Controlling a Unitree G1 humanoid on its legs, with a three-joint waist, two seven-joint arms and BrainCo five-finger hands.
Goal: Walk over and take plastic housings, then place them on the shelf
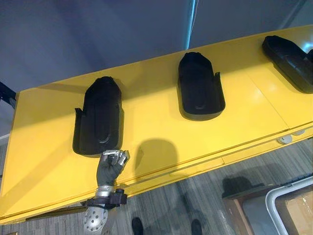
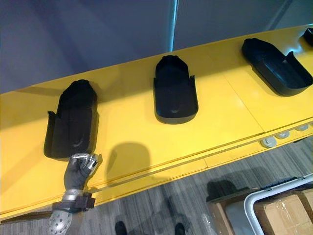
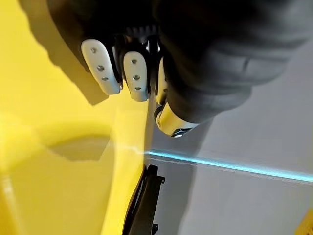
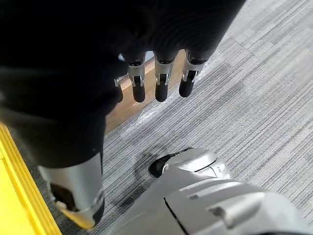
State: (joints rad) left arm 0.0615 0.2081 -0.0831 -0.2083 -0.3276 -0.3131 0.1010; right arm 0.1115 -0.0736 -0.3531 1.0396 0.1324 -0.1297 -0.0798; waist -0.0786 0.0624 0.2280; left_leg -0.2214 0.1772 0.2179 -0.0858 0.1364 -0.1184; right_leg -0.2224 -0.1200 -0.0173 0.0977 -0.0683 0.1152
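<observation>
My left hand [image 1: 111, 165] was curled on the near rim of the leftmost housing [image 1: 98, 117]; I judged the taking step underway.

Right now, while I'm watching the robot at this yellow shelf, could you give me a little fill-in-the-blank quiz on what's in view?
1. The black housings lie on a shelf coloured ___.
2. The left hand is at the near end of the housing that lies furthest to the robot's ___.
3. The right hand hangs open, holding nothing, over the grey ___.
Missing words: yellow; left; floor.
</observation>
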